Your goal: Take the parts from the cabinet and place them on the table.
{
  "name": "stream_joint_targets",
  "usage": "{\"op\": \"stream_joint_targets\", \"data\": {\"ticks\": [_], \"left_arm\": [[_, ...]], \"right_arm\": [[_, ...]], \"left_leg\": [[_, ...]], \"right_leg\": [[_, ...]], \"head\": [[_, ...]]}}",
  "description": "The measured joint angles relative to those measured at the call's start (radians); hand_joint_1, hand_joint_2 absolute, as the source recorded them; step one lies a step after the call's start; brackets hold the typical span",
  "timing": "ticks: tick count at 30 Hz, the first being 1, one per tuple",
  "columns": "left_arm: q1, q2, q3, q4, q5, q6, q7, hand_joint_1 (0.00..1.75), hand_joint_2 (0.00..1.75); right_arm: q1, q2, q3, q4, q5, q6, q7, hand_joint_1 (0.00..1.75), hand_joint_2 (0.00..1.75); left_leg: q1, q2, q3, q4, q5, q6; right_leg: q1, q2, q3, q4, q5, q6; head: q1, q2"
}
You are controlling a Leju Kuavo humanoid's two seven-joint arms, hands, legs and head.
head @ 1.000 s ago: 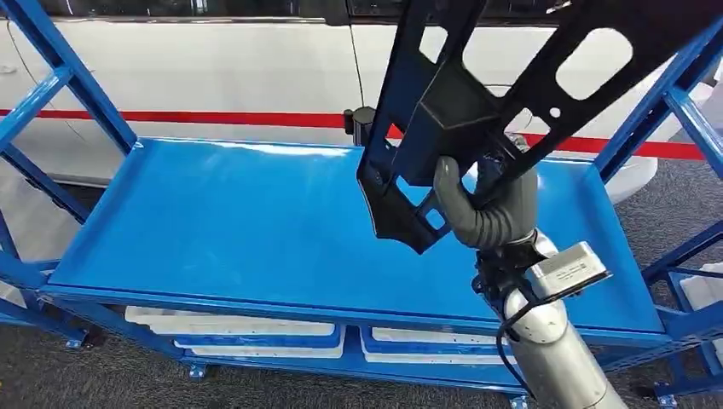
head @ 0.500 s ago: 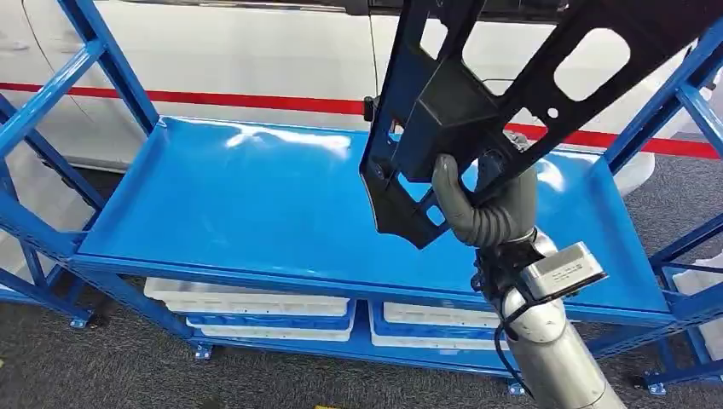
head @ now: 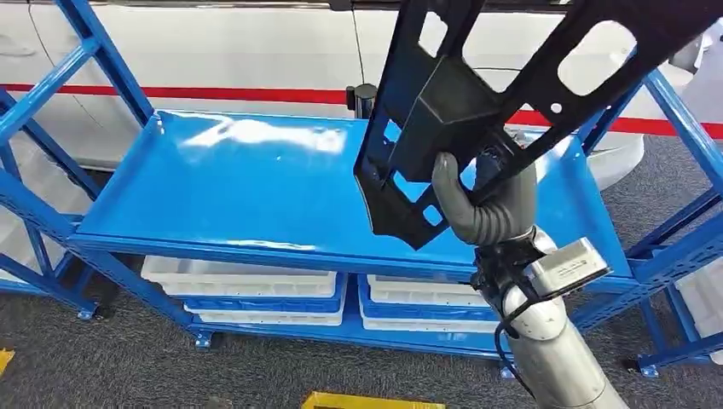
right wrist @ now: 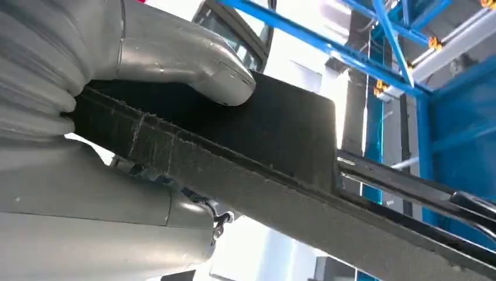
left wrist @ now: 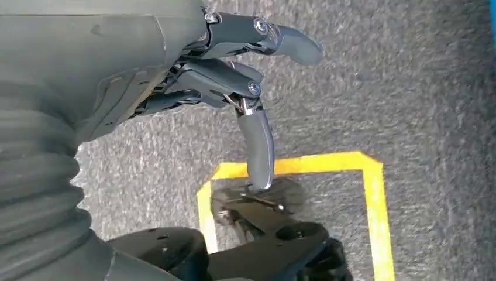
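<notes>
The right hand (head: 488, 204) grips the long black slotted plastic panel (head: 511, 94), which slants toward the frame's upper right, above the glossy blue metal shelf (head: 239, 196).

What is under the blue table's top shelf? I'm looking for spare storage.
Under the blue table lie white trays on a lower blue shelf; their contents are hidden, and the right hand covers part.
</notes>
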Motion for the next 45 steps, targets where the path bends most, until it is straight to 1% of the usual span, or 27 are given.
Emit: {"op": "stream_joint_targets", "data": {"ticks": [2,3,4,7,8,9,11,13,14,25,27,28,29,30,31,32,33,34,35,36,37,39,40,41,43,44,45], "left_arm": [[-0.001,0.0,0.0,0.0,-0.001,0.0,0.0,0.0,1.75],[-0.003,0.0,0.0,0.0,-0.002,-0.001,0.0,0.0,1.75],[-0.003,0.0,0.0,0.0,-0.003,-0.001,-0.001,0.0,1.75],[-0.003,0.0,0.0,0.0,-0.006,-0.001,-0.001,0.0,1.75],[-0.003,0.0,0.0,0.0,-0.006,-0.001,-0.002,0.0,1.75],[-0.003,-0.001,0.0,0.0,-0.006,-0.001,-0.002,0.0,1.75],[-0.004,0.0,0.0,0.0,-0.004,-0.001,-0.003,0.0,1.75],[-0.003,0.0,0.0,0.0,-0.001,-0.002,-0.004,0.0,1.75],[-0.003,-0.001,0.0,0.0,0.0,-0.002,-0.004,0.0,1.75],[-0.003,-0.001,0.0,0.0,0.0,-0.002,-0.004,0.0,1.75],[-0.003,-0.001,0.0,0.0,0.001,-0.001,-0.004,0.0,1.75],[-0.003,-0.002,0.0,0.0,0.002,0.0,-0.004,0.0,1.75],[-0.003,-0.002,0.0,0.0,0.002,0.001,-0.005,0.0,1.75],[-0.001,-0.003,0.0,0.0,0.002,0.002,-0.005,0.0,1.75],[0.002,-0.001,0.0,0.0,0.001,0.004,-0.003,0.0,1.75],[0.003,0.0,0.0,0.0,0.0,0.005,0.001,0.0,1.75],[0.003,0.0,0.0,0.0,-0.001,0.005,0.001,0.0,1.75],[0.002,0.0,0.0,0.0,-0.001,0.006,0.001,0.0,1.75],[0.001,-0.001,0.0,0.0,-0.001,0.006,0.001,0.0,1.75],[0.002,-0.001,0.0,0.0,-0.001,0.006,0.001,0.0,1.75],[0.002,0.0,0.0,0.0,-0.001,0.006,0.001,0.0,1.75],[0.003,0.003,0.0,0.0,-0.001,0.006,0.001,0.0,1.75],[0.002,0.003,0.0,0.0,-0.001,0.006,0.001,0.0,1.75],[0.003,0.004,0.0,0.0,-0.001,0.006,0.0,0.0,1.75],[0.003,0.006,0.0,0.0,-0.001,0.003,0.0,0.0,1.75],[0.003,0.006,0.0,0.0,-0.001,0.003,0.0,0.0,1.75],[0.003,0.006,0.0,0.0,-0.001,0.003,0.0,0.0,1.75]], "right_arm": [[0.0,0.0,0.002,0.0,0.0,0.0,0.0,1.75,1.75],[0.001,0.0,0.003,-0.003,0.0,-0.001,0.0,1.75,1.75],[-0.001,0.0,0.003,-0.005,0.003,-0.005,-0.003,1.75,1.75],[0.013,0.003,0.005,-0.015,0.014,-0.019,-0.02,1.75,1.75],[0.017,0.003,0.005,-0.019,0.016,-0.021,-0.022,1.75,1.75],[0.021,0.002,0.004,-0.023,0.018,-0.023,-0.024,1.75,1.75],[0.024,0.001,0.004,-0.028,0.018,-0.024,-0.026,1.75,1.75],[0.033,0.001,0.005,-0.031,0.018,-0.026,-0.027,1.75,1.75],[0.039,0.0,0.005,-0.031,0.018,-0.029,-0.027,1.75,1.75],[0.04,0.0,0.005,-0.031,0.018,-0.029,-0.027,1.75,1.75],[0.044,0.0,0.004,-0.031,0.02,-0.035,-0.027,1.75,1.75],[0.047,0.002,0.003,-0.033,0.043,-0.06,-0.029,1.75,1.75],[0.046,0.003,0.003,-0.034,0.045,-0.061,-0.029,1.75,1.75],[0.05,0.007,0.003,-0.036,0.052,-0.073,-0.033,1.75,1.75],[0.056,0.017,0.004,-0.036,0.031,-0.071,-0.031,1.75,1.75],[0.064,0.019,0.006,-0.033,-0.007,-0.05,-0.023,1.75,1.75],[0.065,0.019,0.008,-0.03,-0.03,-0.039,-0.013,1.75,1.75],[0.064,0.019,0.008,-0.029,-0.042,-0.035,-0.01,1.75,1.75],[0.064,0.019,0.007,-0.029,-0.05,-0.03,-0.009,1.75,1.75],[0.062,0.02,0.007,-0.027,-0.055,-0.029,-0.006,1.75,1.75],[0.062,0.022,0.007,-0.026,-0.055,-0.029,-0.006,1.75,1.75],[0.062,0.021,0.007,-0.023,-0.059,-0.023,-0.003,1.75,1.75],[0.062,0.021,0.006,-0.021,-0.066,-0.023,0.0,1.75,1.75],[0.062,0.021,0.005,-0.018,-0.069,-0.023,0.007,1.75,1.75],[0.062,0.021,0.003,-0.011,-0.064,-0.03,0.01,1.75,1.75],[0.063,0.021,0.003,-0.007,-0.061,-0.033,0.011,1.75,1.75],[0.063,0.021,0.003,-0.004,-0.056,-0.036,0.011,1.75,1.75]], "left_leg": [[0.005,0.0,0.122,-0.172,0.056,0.001],[0.005,-0.002,0.159,-0.231,0.033,0.0],[-0.004,-0.009,0.153,-0.226,0.053,0.01],[-0.016,-0.011,0.137,-0.232,0.06,0.028],[-0.008,-0.007,0.131,-0.244,0.073,0.045],[-0.01,-0.004,0.123,-0.243,0.081,0.052],[-0.012,-0.001,0.098,-0.243,0.098,0.066],[-0.014,0.001,0.072,-0.243,0.116,0.068],[-0.015,0.002,0.059,-0.243,0.126,0.067],[-0.015,0.002,0.057,-0.243,0.127,0.067],[-0.015,0.002,0.045,-0.242,0.136,0.066],[-0.015,0.001,0.022,-0.241,0.162,0.057],[-0.016,0.001,0.018,-0.241,0.164,0.055],[-0.016,0.003,0.016,-0.245,0.187,0.037],[-0.012,0.0,-0.007,-0.207,0.124,0.014],[-0.004,0.0,-0.048,0.04,-0.003,-0.005],[0.008,0.001,0.067,-0.102,0.056,-0.011],[0.013,0.001,0.132,-0.188,0.067,-0.015],[0.007,-0.006,0.16,-0.236,0.04,-0.012],[0.003,-0.013,0.148,-0.228,0.054,0.004],[0.001,-0.012,0.143,-0.234,0.051,0.006],[-0.006,-0.011,0.13,-0.238,0.066,0.03],[-0.002,-0.006,0.122,-0.242,0.078,0.045],[-0.004,-0.005,0.112,-0.242,0.086,0.055],[-0.006,-0.005,0.087,-0.242,0.103,0.065],[-0.008,-0.004,0.072,-0.242,0.114,0.066],[-0.01,-0.003,0.058,-0.242,0.124,0.065]], "right_leg": [[-0.001,0.001,-0.007,0.003,0.006,0.009],[0.0,0.0,-0.012,0.005,0.01,0.015],[0.004,0.0,-0.015,0.007,0.015,0.023],[-0.002,0.0,-0.023,0.002,0.031,0.046],[-0.001,0.0,-0.031,0.009,0.029,0.05],[-0.001,0.0,-0.053,0.031,0.004,0.047],[-0.001,0.001,-0.104,0.168,-0.088,0.03],[-0.001,0.001,-0.146,0.298,-0.142,0.03],[-0.001,0.001,-0.14,0.314,-0.142,0.036],[-0.001,0.001,-0.137,0.313,-0.14,0.038],[-0.001,0.001,-0.108,0.281,-0.124,0.046],[0.005,-0.001,0.061,0.041,-0.078,0.049],[0.007,-0.002,0.083,0.013,-0.084,0.045],[0.017,0.0,0.079,-0.011,-0.078,0.036],[0.0,-0.003,0.067,-0.028,-0.038,0.0],[0.004,-0.004,0.023,-0.025,-0.001,-0.003],[0.001,-0.004,0.006,-0.019,0.01,0.008],[0.0,-0.004,0.001,-0.011,0.012,0.012],[0.004,-0.003,-0.012,-0.004,0.015,0.017],[0.006,-0.004,-0.013,-0.002,0.02,0.024],[0.005,-0.004,-0.017,0.001,0.024,0.031],[0.001,-0.002,-0.028,-0.006,0.039,0.052],[-0.004,-0.002,-0.041,0.009,0.026,0.052],[-0.003,-0.002,-0.062,0.04,-0.009,0.045],[-0.002,-0.002,-0.114,0.181,-0.096,0.029],[-0.002,-0.002,-0.141,0.263,-0.13,0.028],[-0.002,-0.002,-0.149,0.306,-0.139,0.034]], "head": [[0.0,0.0],[0.0,0.0],[0.005,0.0],[0.005,0.0],[0.004,0.0],[0.005,0.0],[0.013,0.0],[0.012,0.0],[0.011,0.0],[0.011,0.0],[0.013,0.0],[0.013,0.0],[0.012,0.0],[0.012,0.0],[0.008,0.0],[0.006,0.0],[0.006,0.0],[0.005,0.0],[0.004,0.0],[0.011,0.0],[0.008,0.0],[0.008,0.0],[0.008,0.0],[0.013,0.0],[0.015,0.0],[0.015,0.0],[0.014,0.0]]}}
